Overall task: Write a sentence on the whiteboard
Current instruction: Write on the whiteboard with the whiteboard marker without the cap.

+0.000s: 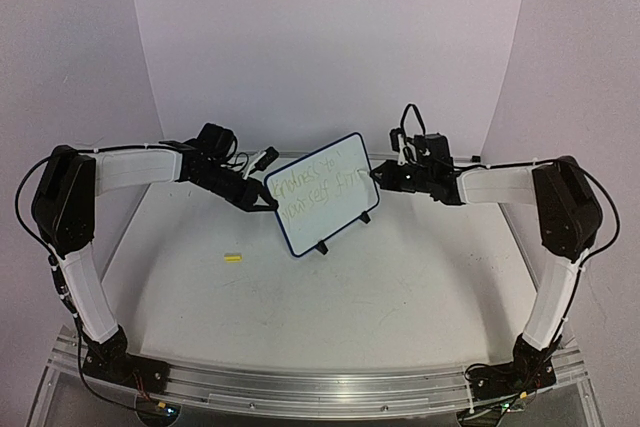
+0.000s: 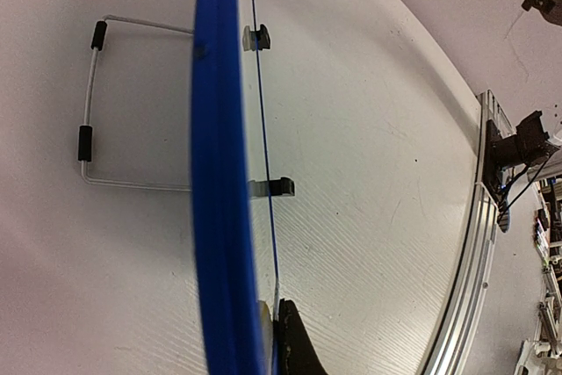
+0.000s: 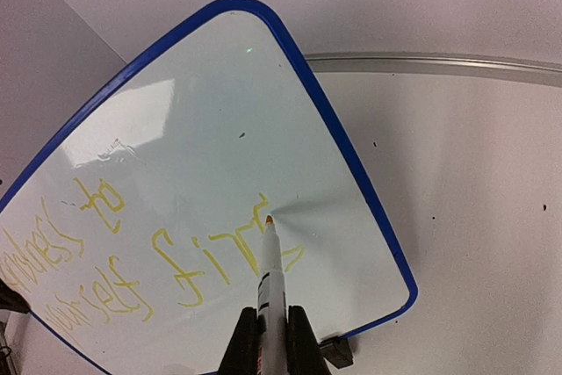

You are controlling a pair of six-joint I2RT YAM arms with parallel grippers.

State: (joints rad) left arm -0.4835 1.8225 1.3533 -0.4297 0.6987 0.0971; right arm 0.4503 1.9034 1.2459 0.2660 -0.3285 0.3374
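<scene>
The whiteboard (image 1: 322, 192) stands tilted on its wire stand at the table's middle back, blue-rimmed, with two black clip feet. The sentence (image 1: 320, 187) runs in two lines of yellow strokes; it also shows in the right wrist view (image 3: 132, 261). My left gripper (image 1: 262, 203) is shut on the board's left edge; the left wrist view shows the blue rim (image 2: 219, 173) edge-on between the fingers (image 2: 294, 344). My right gripper (image 3: 270, 340) is shut on a white marker (image 3: 273, 283), whose orange tip touches the board at the end of the lower line.
A small yellow eraser lies on the table left of the board. The wire stand (image 2: 92, 111) shows behind the board and two clip feet (image 2: 272, 187) in front of it. An aluminium rail (image 1: 320, 387) runs along the near table edge.
</scene>
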